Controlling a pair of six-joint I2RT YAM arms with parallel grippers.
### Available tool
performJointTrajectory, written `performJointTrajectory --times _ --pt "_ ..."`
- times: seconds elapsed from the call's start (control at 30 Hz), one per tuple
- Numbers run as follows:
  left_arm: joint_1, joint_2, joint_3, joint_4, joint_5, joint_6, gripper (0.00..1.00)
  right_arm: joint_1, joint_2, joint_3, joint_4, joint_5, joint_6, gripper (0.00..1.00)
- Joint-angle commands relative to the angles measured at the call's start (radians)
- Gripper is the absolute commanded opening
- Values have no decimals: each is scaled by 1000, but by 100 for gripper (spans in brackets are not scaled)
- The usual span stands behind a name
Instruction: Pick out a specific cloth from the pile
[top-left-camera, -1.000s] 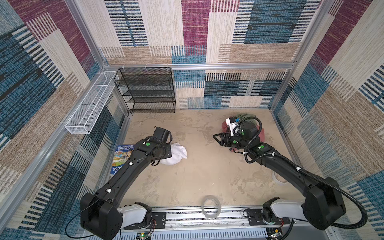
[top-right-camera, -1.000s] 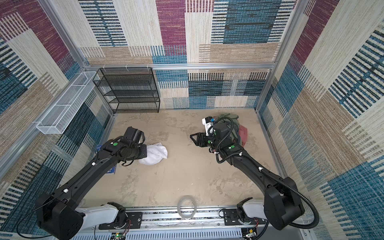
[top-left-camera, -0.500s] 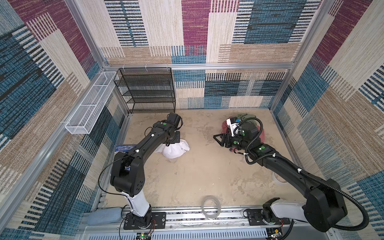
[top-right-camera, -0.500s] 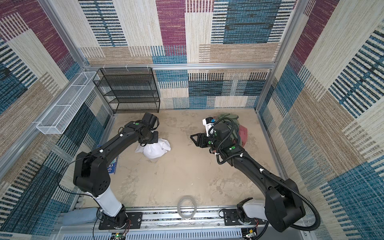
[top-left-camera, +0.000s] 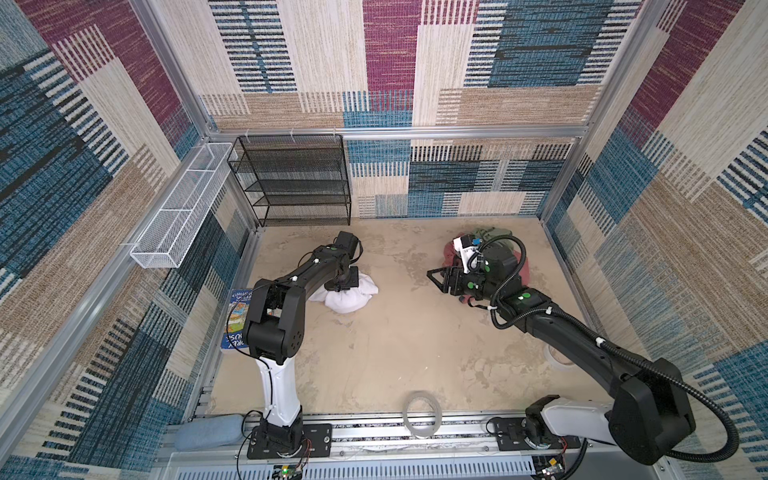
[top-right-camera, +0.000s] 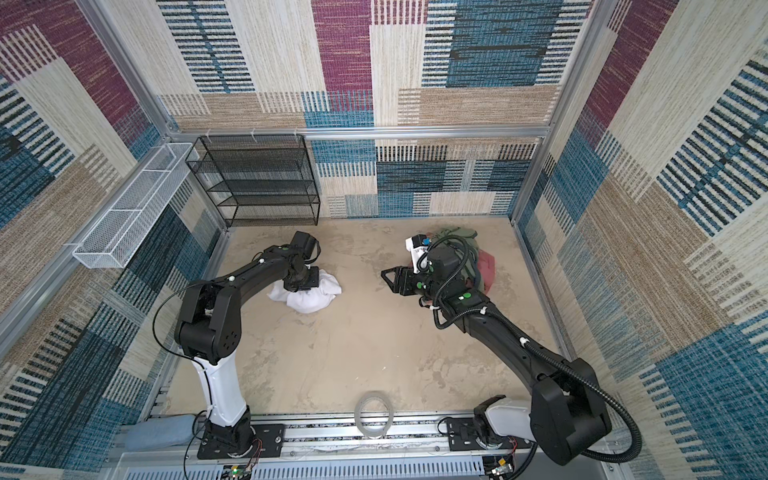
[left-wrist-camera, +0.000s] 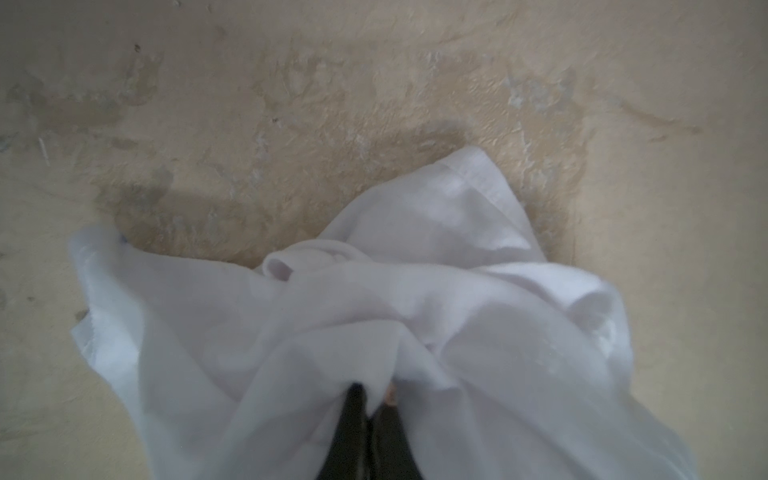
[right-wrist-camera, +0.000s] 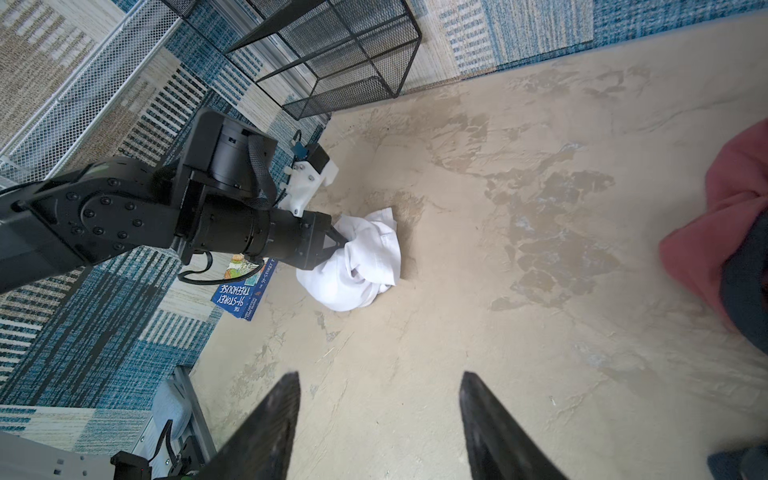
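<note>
Left arm and cloth, after separation from the pile. My left claw (top-left-camera: 343, 286) is clamped tight on a gathered fold of the cloth (top-left-camera: 352, 301), the plain white garment. It sits bunched on the table (top-left-camera: 395, 353) at the left, well apart from the pile (top-left-camera: 520, 266) at the right rear. Over the last second the left arm has gone from lying low and stretched out to standing with its elbow raised high. The cloth has shifted only a little toward the middle. In the left wrist view the cloth (left-wrist-camera: 415, 299) drapes around the dark fingertips (left-wrist-camera: 353, 415), blurred as if swinging. In the right wrist view the cloth (right-wrist-camera: 361, 270) seems to have its lower folds on the table. I read this as the cloth being set down: the picking-out is essentially done, and only release remains. My right claw (top-left-camera: 437, 279) stands wide and empty beside the pile, unmoved throughout.
</note>
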Motion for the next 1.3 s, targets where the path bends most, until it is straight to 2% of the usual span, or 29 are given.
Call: performJointTrajectory --times 0.0,0.07,0.13,0.23,0.37,0.4,0.43,0.57,0.6,0.73,0.97,1.13,1.27 --pt "2 -7 -20 23 35 -3 0 0 -5 8 0 7 8 64" --pt "2 -21 -31 29 42 -8 1 1 -7 15 -13 16 3 64" --pt "2 -46 -41 30 47 -16 23 1 -16 16 -20 32 -2 64" --pt "1 -93 -53 36 47 -19 42 1 -29 12 -16 44 -9 65" --pt "1 -188 -65 25 36 -22 44 0 -29 35 -32 71 -40 69" --pt "2 -220 -71 26 23 -23 44 -1 -30 43 -36 79 -48 72" --pt "2 -248 -76 25 11 -23 44 -1 -29 50 -40 82 -60 82" --pt "1 -388 -128 74 -46 4 45 -12 -29 80 -60 145 -122 100" --pt "2 -424 -153 106 -65 17 46 -20 -32 81 -61 165 -139 100" --pt "5 -544 -258 218 -138 63 62 -82 -53 47 -17 280 -197 100" --pt "37 -651 -456 427 -267 127 66 -235 -133 -184 265 551 -345 100" --pt "74 -681 -643 659 -287 176 66 -336 -122 -344 477 648 -409 100" --pt "92 -671 -715 749 -332 237 65 -373 -59 -518 808 629 -461 99"
